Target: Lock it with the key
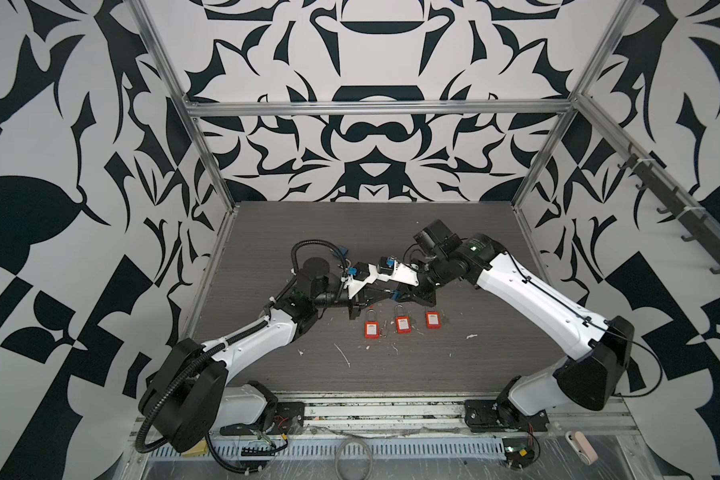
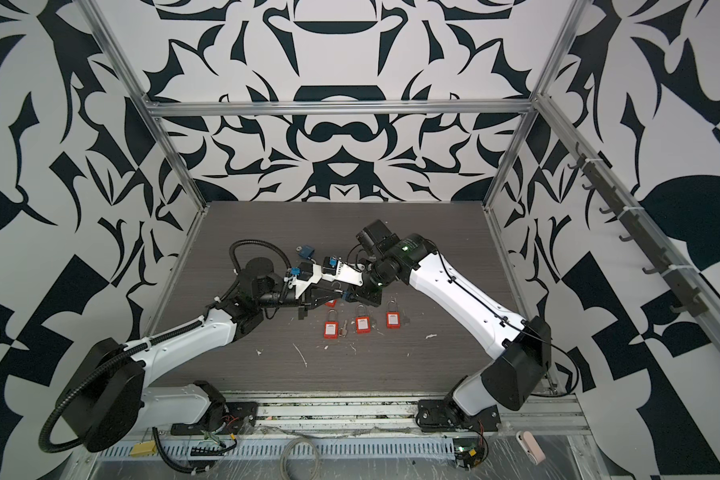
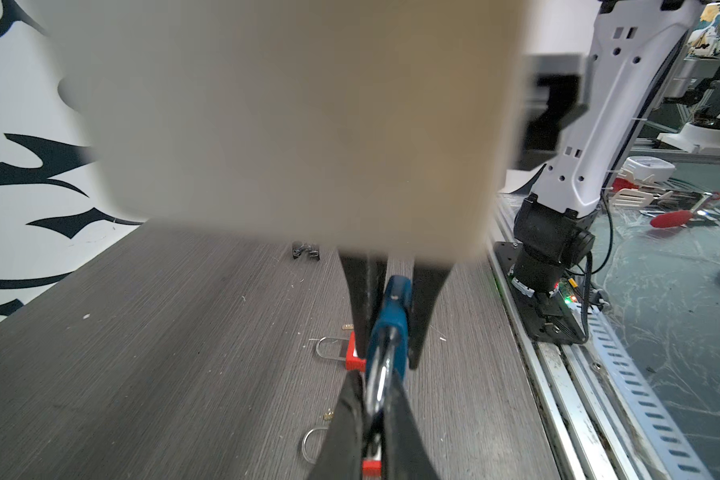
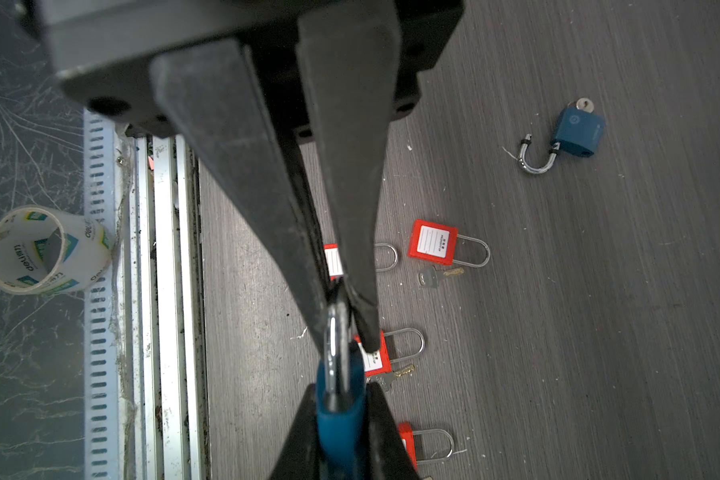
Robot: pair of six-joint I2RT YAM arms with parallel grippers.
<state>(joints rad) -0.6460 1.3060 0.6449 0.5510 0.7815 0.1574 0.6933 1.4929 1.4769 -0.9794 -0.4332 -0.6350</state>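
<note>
Your right end effector grips the blue plastic padlock body [image 3: 393,316], your left end effector its silver shackle [image 4: 334,365], seemingly unlatched: press straight in.

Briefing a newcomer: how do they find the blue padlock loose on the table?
On the grey table, look beyond both pincers and the red padlocks. The loose padlock lies alone, hoop open, key inserted; the other blue padlock is clamped between them.

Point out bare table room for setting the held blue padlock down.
Bare: the far table strip by the back wall, and the patch between red padlocks and right arm. Crowded: the middle, both jaws clamping the held blue padlock over red padlocks and keys; open blue padlock behind.
</note>
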